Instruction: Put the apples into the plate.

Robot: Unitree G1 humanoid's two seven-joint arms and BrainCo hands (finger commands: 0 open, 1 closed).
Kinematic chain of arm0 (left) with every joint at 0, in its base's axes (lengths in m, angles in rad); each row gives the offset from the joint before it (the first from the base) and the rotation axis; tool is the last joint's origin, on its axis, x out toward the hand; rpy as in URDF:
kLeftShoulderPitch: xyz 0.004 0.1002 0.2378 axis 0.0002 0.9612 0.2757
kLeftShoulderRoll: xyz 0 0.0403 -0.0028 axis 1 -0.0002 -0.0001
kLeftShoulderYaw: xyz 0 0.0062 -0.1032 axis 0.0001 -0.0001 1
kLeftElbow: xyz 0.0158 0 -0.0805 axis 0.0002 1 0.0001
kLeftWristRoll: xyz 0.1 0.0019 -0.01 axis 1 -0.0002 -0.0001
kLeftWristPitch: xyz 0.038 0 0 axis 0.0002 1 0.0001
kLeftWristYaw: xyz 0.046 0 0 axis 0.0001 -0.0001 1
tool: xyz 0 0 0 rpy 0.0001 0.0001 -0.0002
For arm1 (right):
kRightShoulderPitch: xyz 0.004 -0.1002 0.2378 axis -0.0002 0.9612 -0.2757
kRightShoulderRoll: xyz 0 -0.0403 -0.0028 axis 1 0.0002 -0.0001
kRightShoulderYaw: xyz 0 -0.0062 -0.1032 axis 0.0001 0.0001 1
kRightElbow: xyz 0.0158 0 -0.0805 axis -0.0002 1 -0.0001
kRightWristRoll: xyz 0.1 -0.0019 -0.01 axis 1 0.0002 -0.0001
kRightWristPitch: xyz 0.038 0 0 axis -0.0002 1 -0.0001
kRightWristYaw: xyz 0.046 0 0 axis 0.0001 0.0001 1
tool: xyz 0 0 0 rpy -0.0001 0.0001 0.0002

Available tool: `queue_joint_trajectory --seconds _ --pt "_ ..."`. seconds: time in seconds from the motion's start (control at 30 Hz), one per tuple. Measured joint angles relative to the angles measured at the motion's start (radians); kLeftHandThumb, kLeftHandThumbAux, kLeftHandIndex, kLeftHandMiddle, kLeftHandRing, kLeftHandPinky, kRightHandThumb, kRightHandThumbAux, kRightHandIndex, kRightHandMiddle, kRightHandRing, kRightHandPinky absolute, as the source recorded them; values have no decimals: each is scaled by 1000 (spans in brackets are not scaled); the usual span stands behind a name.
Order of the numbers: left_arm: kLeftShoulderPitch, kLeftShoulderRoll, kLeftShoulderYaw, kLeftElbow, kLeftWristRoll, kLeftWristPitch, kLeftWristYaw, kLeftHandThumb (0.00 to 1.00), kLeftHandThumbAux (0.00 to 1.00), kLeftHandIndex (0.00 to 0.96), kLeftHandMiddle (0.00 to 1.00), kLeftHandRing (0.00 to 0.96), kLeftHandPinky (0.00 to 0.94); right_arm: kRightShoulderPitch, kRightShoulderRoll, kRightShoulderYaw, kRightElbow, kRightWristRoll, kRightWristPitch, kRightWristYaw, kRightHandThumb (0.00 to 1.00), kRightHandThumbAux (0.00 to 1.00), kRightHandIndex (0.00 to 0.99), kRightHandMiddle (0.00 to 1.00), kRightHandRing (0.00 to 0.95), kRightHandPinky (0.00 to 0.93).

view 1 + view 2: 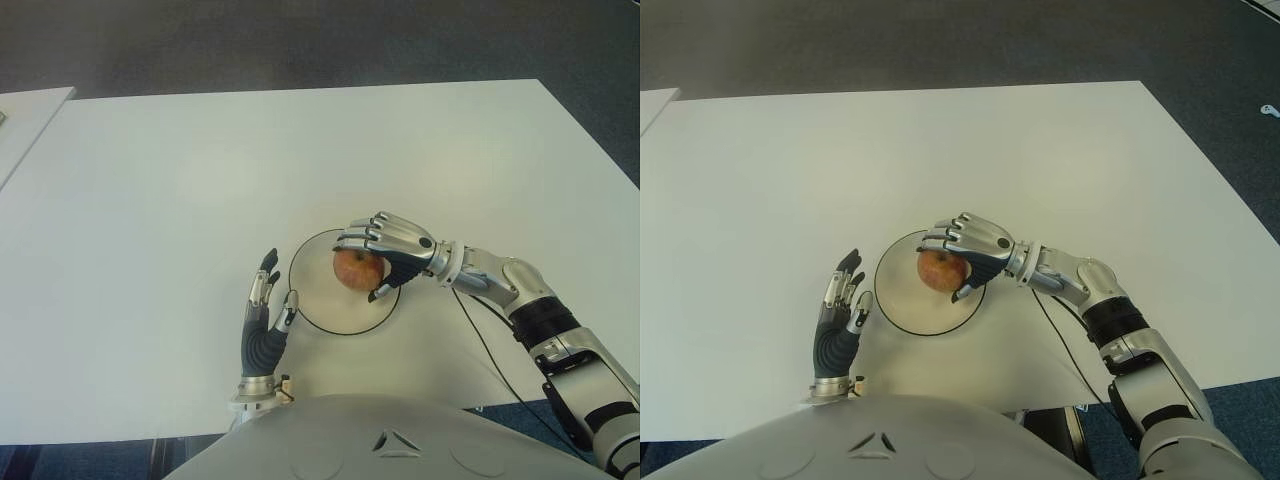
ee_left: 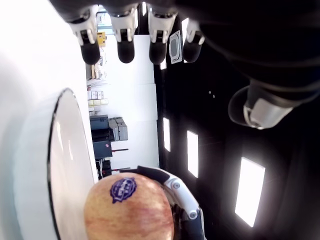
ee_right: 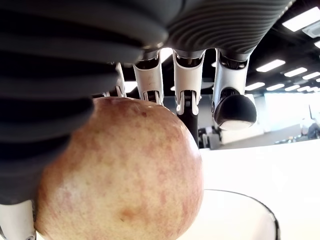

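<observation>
We're holding the apple [image 1: 356,268] in our right hand [image 1: 384,250], fingers curled over its top and thumb under the near side, so the fruit is sitting directly below the palm. It's hanging over the plate [image 1: 315,300], just right of frame centre in the left eye view. In the right wrist view the plate rim is showing beneath the apple, but we can't tell if the apple is touching the plate yet. The key relation: the apple is already inside the rim, toward its upper right, so we're judging the next move as a short drop and release, no sideways travel. The left hand [image 1: 264,318] is idling with fingers spread and empty, just left of the plate on the tabletop [image 1: 180,180]. Only one apple is in view.
</observation>
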Motion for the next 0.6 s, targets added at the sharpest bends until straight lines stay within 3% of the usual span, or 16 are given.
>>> queue_joint_trajectory --seconds 0.2,0.27,0.33,0.37,0.47,0.6 --pt "2 0 -1 -15 10 19 20 0 404 0 0 0 0 -2 -1 6 6 -2 0 -20 711 716 440 882 844 812" --pt "2 0 -1 -19 12 25 23 0 404 0 0 0 0 -3 0 7 8 -1 1 -23 703 716 438 789 748 706" --pt "2 0 -1 -20 15 32 27 0 404 0 0 0 0 -3 2 8 10 6 5 -18 689 718 428 592 549 506" --pt "2 0 -1 -21 17 36 29 0 404 0 0 0 0 -3 3 8 10 13 9 -9 525 639 385 493 453 415" --pt "2 0 -1 -21 22 46 35 0 405 0 0 0 0 -3 4 10 9 44 20 32 312 529 278 328 300 269" --pt "1 0 -1 -20 29 54 47 0 407 0 0 0 0 -2 4 12 -3 85 34 95 212 479 187 217 198 177"
